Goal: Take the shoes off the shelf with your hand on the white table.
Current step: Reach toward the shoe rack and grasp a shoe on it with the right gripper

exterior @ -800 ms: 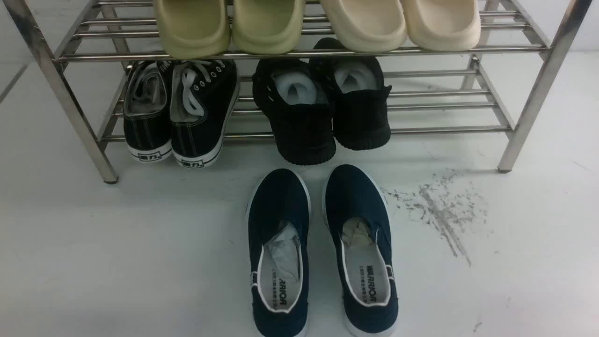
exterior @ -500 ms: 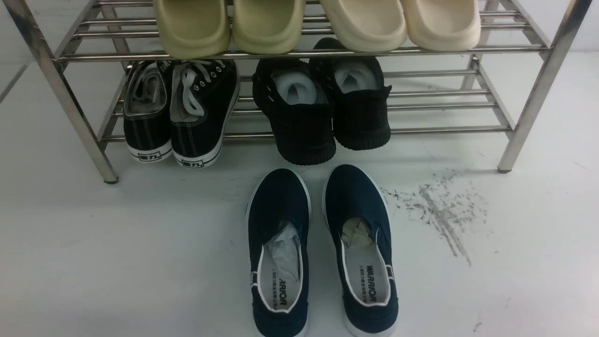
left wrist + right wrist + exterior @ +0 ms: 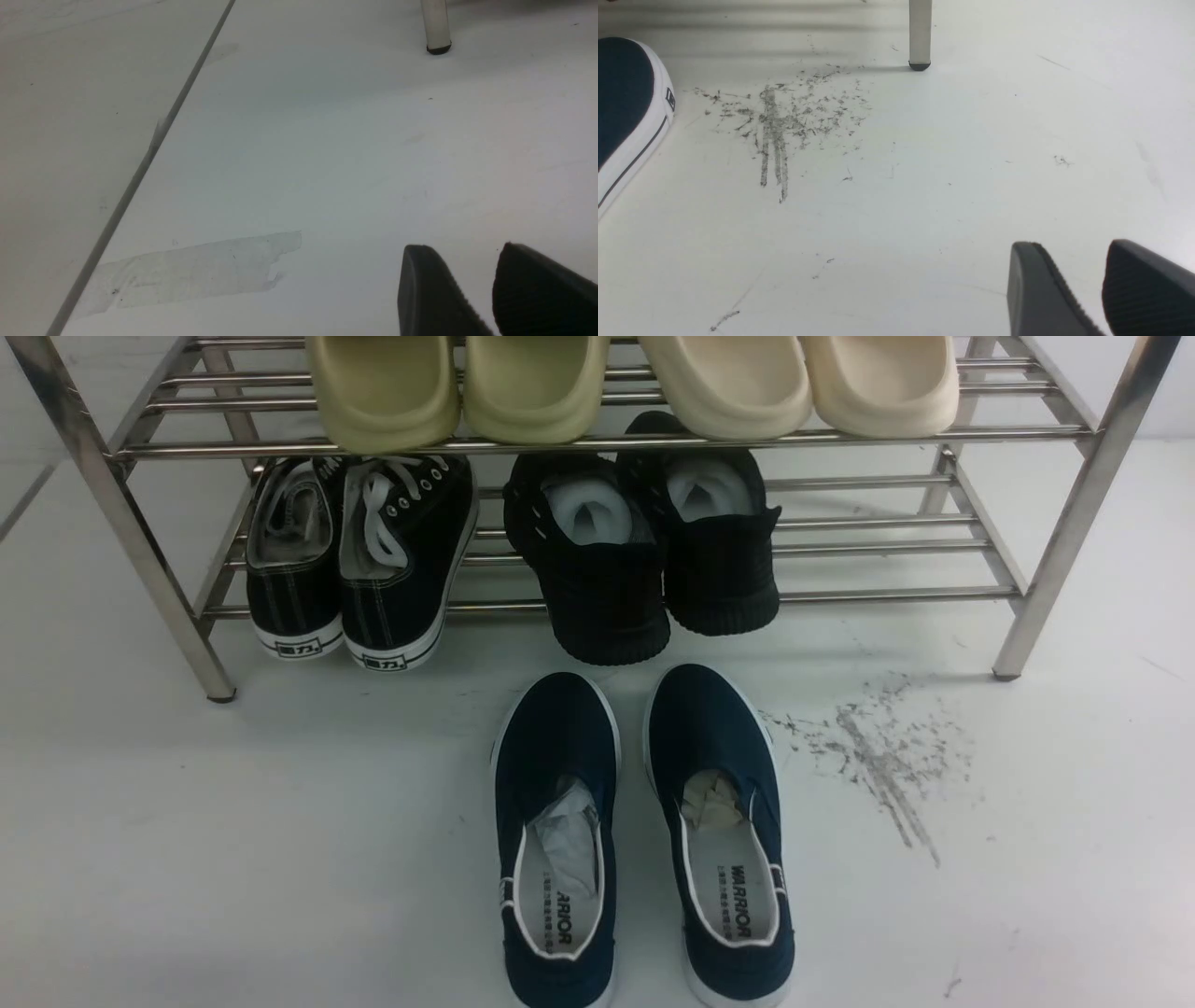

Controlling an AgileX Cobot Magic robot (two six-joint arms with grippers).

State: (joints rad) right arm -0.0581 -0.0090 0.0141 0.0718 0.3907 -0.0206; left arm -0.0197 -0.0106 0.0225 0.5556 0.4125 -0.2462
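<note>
The all-black knit shoes (image 3: 653,574) stand side by side on the lower tier of the steel shelf (image 3: 934,432), heels toward me, with white stuffing inside. The left shoe (image 3: 597,588) sticks out a little further over the front bar than the right one (image 3: 719,569). Neither gripper shows in the front view. My left gripper (image 3: 462,247) is open and empty above the white table (image 3: 327,163), with a shelf leg (image 3: 437,28) far ahead. My right gripper (image 3: 1073,243) is open and empty above the table, with the shelf's other front leg (image 3: 920,37) ahead.
Black canvas sneakers with white laces (image 3: 359,560) stand left of the black pair on the lower tier. Foam slippers (image 3: 635,383) fill the upper tier. Navy slip-ons (image 3: 644,831) stand on the table before the shelf. Grey scuff marks (image 3: 878,756) lie to their right.
</note>
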